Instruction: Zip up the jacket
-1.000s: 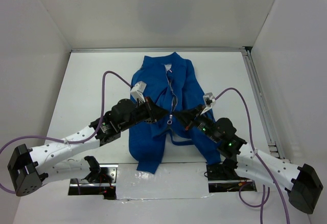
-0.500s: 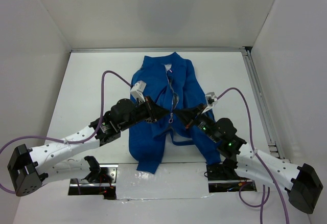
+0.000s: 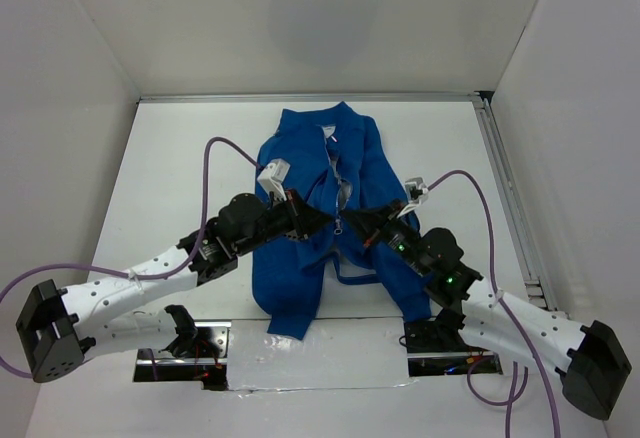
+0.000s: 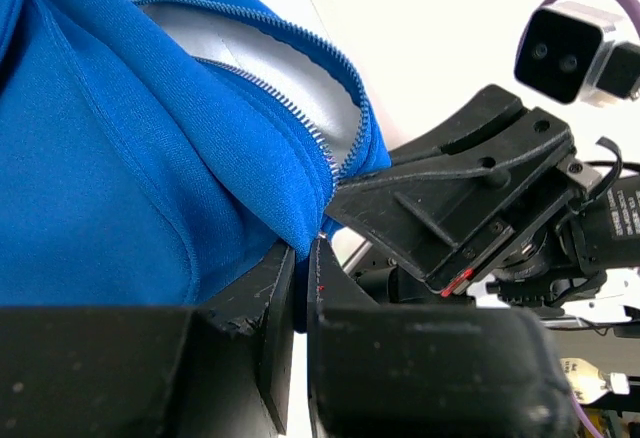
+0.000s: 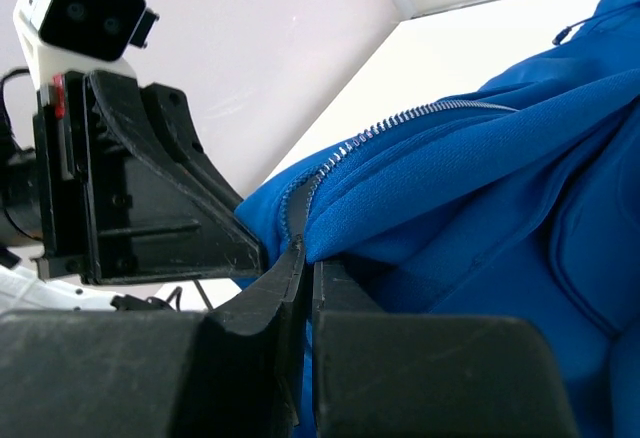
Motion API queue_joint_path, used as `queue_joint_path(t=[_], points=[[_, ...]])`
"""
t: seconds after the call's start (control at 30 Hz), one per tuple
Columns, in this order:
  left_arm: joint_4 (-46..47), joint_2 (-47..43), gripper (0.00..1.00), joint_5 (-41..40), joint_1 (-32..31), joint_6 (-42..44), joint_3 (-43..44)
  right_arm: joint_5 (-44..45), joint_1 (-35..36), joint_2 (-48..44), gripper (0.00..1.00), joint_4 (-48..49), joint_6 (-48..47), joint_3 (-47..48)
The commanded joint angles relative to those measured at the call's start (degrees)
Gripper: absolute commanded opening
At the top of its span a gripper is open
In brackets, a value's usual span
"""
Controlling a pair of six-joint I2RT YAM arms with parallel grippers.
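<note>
From above, the jacket (image 3: 290, 293) lies flat on the worktop (image 3: 180, 158), collar toward the far wall and front up. The left tool (image 3: 325, 221) and the right tool (image 3: 355, 220) meet nose to nose over its middle. Compared with a second ago, the right arm has crept a touch toward the collar, while the left has stayed put. The zipper (image 3: 340, 196) gapes above them, with pale lining (image 3: 347, 190) showing, so I'd judge the closing barely under way.

In the left wrist view, the left tool is pinched nearly shut on a fold of blue cloth just beside the zip teeth. The right tool sits close opposite it. The teeth run apart beyond the grip, over the pale lining.

In the right wrist view, the right tool is likewise clamped tight on the jacket's edge where the teeth begin, and the left tool faces it just beside. I cannot make out the slider in either close view. The small shift looks like the start of a pull, with most of the run to the collar left to do.
</note>
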Motion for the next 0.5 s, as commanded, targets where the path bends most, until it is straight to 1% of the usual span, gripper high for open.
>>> queue_joint_path(t=[0.0,0.2,0.23,0.33,0.47], points=[[1.1,-0.28,0.0,5.91,-0.73,2.54,-1.98,1.49,-2.27,-1.73,0.0,7.07,2.26,4.32],[3.73,1.21,0.0,6.88,-0.73,2.01,-1.98,-1.95,-3.94,0.11,0.0,8.21,7.97,4.85],[4.35,1.21,0.0,6.62,-0.73,2.01,-1.89,-4.65,-3.86,0.29,0.0,7.42,8.85,5.11],[6.2,1.65,0.0,5.74,-0.73,2.36,-1.28,-9.14,-3.94,2.05,0.0,8.21,10.69,4.94],[5.16,3.23,0.0,4.78,-0.73,2.63,0.65,-13.29,-3.94,2.49,0.0,8.82,11.67,5.55]])
